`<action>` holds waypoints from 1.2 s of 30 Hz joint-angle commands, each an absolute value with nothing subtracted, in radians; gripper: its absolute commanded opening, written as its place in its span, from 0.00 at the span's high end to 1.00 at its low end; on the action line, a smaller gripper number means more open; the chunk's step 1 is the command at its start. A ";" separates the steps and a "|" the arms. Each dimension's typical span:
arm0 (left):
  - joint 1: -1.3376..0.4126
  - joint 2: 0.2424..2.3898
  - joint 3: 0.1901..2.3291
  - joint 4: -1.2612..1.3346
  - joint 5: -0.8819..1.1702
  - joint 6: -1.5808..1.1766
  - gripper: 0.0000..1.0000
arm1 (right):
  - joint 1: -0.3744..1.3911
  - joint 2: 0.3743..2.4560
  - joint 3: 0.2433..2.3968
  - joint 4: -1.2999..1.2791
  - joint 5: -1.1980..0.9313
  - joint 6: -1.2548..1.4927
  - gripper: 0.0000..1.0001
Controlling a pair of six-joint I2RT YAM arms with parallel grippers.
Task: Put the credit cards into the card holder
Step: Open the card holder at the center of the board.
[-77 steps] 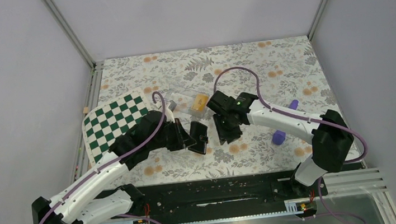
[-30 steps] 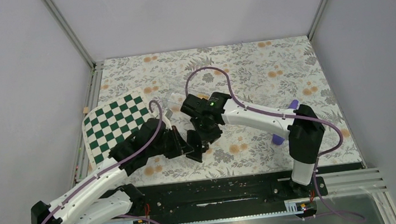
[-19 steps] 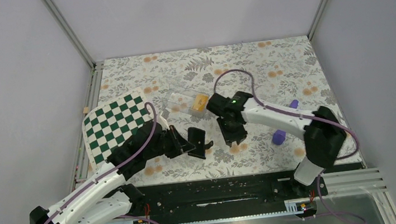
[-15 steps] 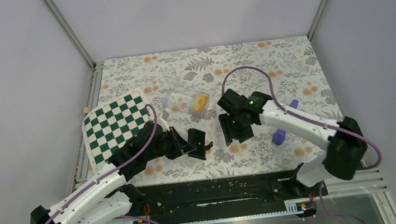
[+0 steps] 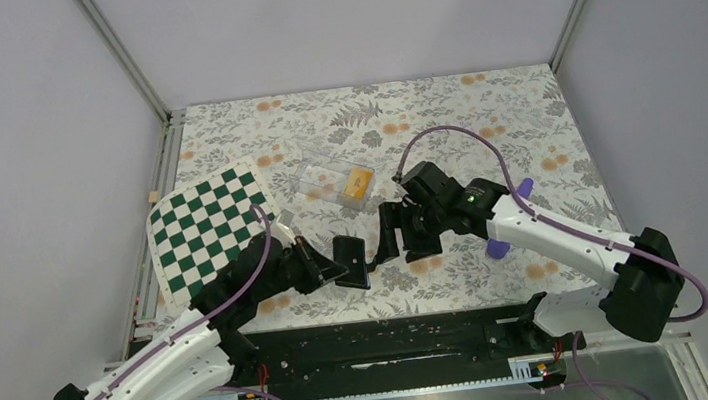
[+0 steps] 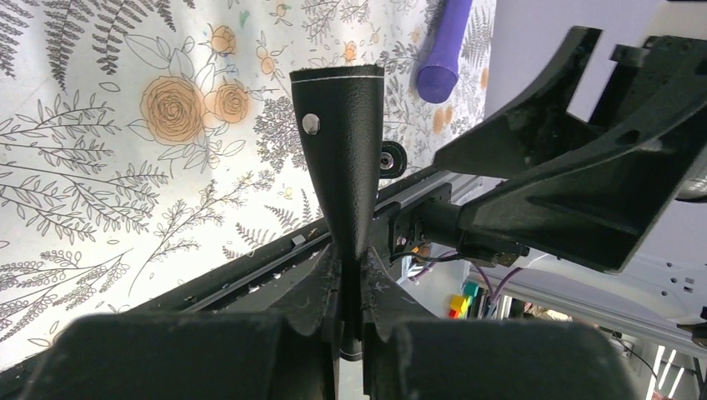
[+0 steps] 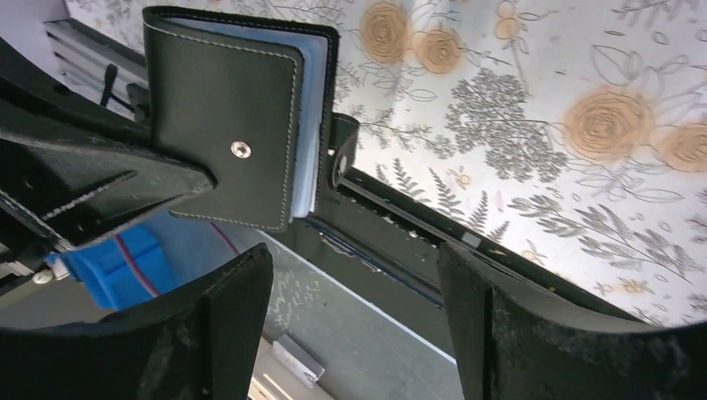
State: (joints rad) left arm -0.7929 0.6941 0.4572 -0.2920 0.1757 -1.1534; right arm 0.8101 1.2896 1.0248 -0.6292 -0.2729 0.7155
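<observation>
The card holder (image 5: 351, 262), a black wallet, is held off the table by my left gripper (image 5: 335, 265), which is shut on its edge. In the left wrist view the wallet (image 6: 342, 150) stands edge-on between the fingers. In the right wrist view the wallet (image 7: 225, 125) is folded, its snap tab (image 7: 343, 155) hangs loose and pale blue pockets (image 7: 310, 125) show. My right gripper (image 5: 387, 239) is open and empty, just right of the wallet and facing it. An orange credit card (image 5: 360, 180) lies in the clear box.
The clear plastic box (image 5: 325, 178) sits at mid table behind the grippers. A green-and-white checkered board (image 5: 202, 222) lies at the left. A purple cylinder (image 5: 499, 244) lies beside the right arm, and shows in the left wrist view (image 6: 442, 50). Its other end lies farther right.
My right gripper drew back to the right from the wallet, then turned to face it, open. My left arm pulled the wallet slightly toward the near edge; the wallet now looks folded.
</observation>
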 commanded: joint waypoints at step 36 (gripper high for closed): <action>-0.794 0.664 0.530 -0.216 0.161 -1.018 0.20 | 0.831 1.334 1.194 -0.637 -0.299 0.532 1.00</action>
